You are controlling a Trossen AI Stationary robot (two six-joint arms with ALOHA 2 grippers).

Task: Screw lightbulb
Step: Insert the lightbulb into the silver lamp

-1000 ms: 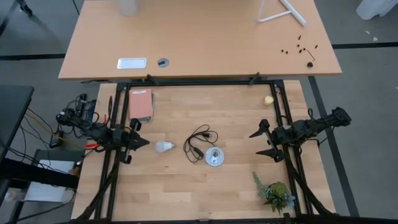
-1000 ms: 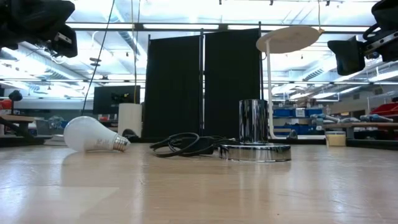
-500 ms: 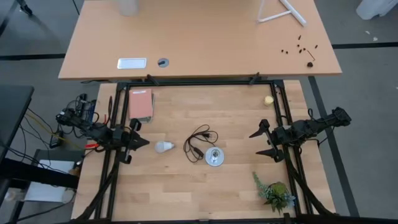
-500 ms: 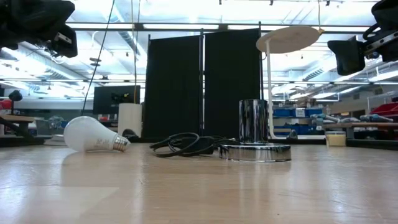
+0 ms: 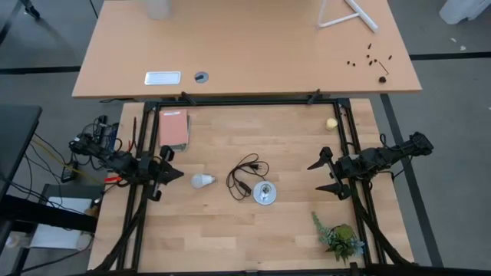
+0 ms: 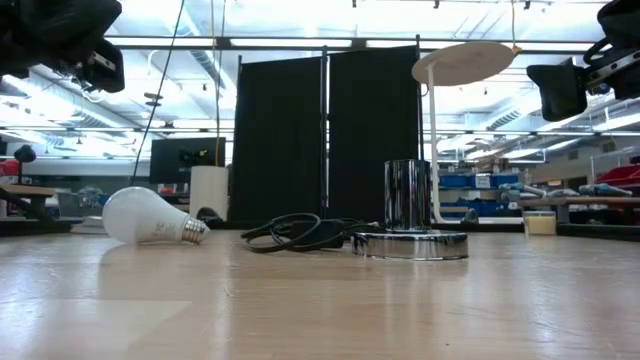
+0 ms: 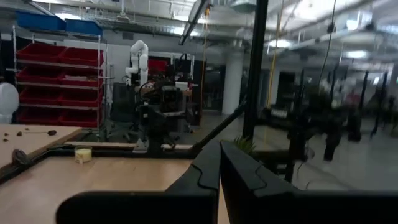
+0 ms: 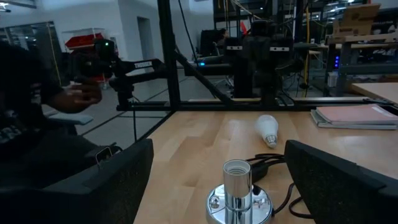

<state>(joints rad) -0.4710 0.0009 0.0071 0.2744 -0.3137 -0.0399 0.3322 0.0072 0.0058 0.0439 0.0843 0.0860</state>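
Nothing is done yet: the lightbulb (image 5: 202, 181) lies on the surface just beside my closed, empty left pincer (image 5: 175, 175), apart from the socket (image 5: 264, 193). My right pincer (image 5: 321, 175) waits spread wide, empty.

White lightbulb (image 5: 202, 181), chrome socket (image 5: 264, 193), black cord (image 5: 245, 173)

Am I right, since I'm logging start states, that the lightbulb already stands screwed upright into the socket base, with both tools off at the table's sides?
Not quite. The lightbulb lies on its side on the table, apart from the socket base, as the low view shows. The left tool and right tool are indeed at the table's sides.
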